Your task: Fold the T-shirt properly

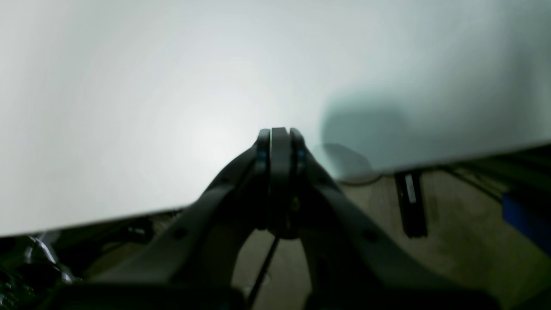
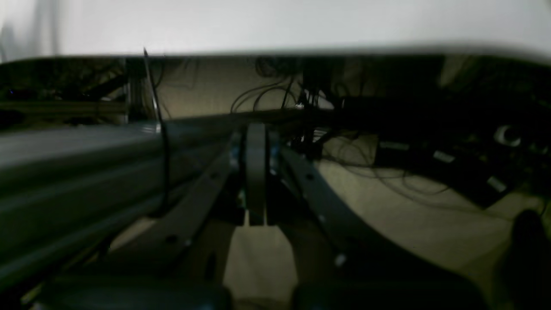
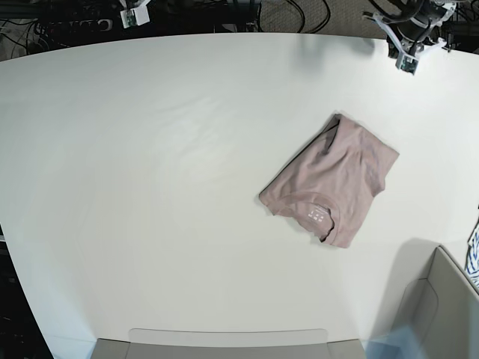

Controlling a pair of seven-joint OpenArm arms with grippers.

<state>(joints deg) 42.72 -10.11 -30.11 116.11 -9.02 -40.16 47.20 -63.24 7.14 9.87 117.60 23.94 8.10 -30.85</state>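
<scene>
We have the shirt [image 3: 329,176] lying on the surface [image 3: 150,187], collar toward the grey bin [image 3: 441,299], likely so its label side can guide squaring. Our left tool [image 3: 406,63] is clenched on nothing beyond the shirt, on the side away from the bin; our right tool [image 3: 135,15] is clenched too, well apart from the shirt, probably to leave room. We judge the shirt partly folded, its outline needing straightening.

A broad, smooth, pale white tabletop [image 3: 150,187] is carrying a dusty-pink, short-sleeved cloth T-shirt [image 3: 329,176], which is lying wrinkled and partly folded. Beyond the T-shirt's printed neck label, a grey, smooth-walled bin-like object [image 3: 449,307] is standing at the tabletop's near edge.
</scene>
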